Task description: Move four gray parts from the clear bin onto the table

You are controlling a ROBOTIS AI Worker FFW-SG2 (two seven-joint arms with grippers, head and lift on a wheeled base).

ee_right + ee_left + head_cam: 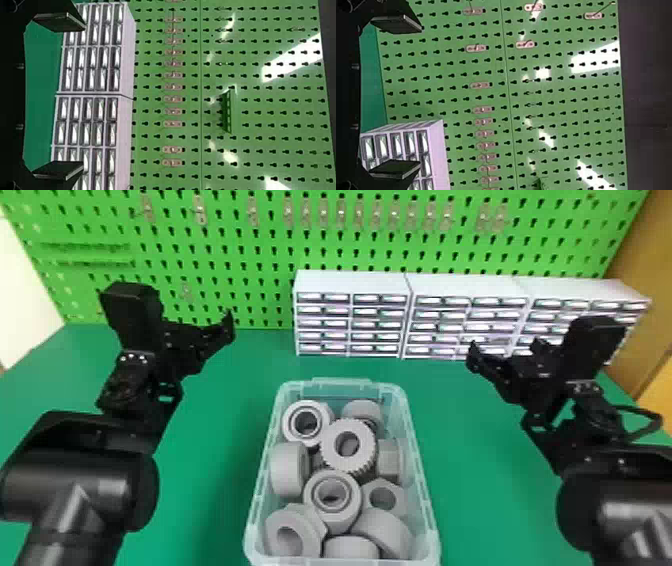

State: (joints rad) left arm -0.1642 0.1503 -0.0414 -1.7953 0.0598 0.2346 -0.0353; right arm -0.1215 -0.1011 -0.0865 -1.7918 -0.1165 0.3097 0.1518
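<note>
First inspector: State the position of the gray parts (331,450).
Second inspector: They lie piled inside the clear bin (342,383), which sits on the green counter (215,425), near side, between the two arms. A toothed gear rests on top; a hexagonal part lies at the bin's near left.
First inspector: And the left gripper (209,335)?
Second inspector: Above the counter, left of the bin and farther off. Its fingers are open, with nothing between them.
First inspector: The right gripper (495,360)?
Second inspector: To the right of the bin, raised likewise; fingers apart and empty.
First inspector: Background?
Second inspector: White drawer cabinets (350,285) at the counter's far side, against a green pegboard (275,245).
</note>
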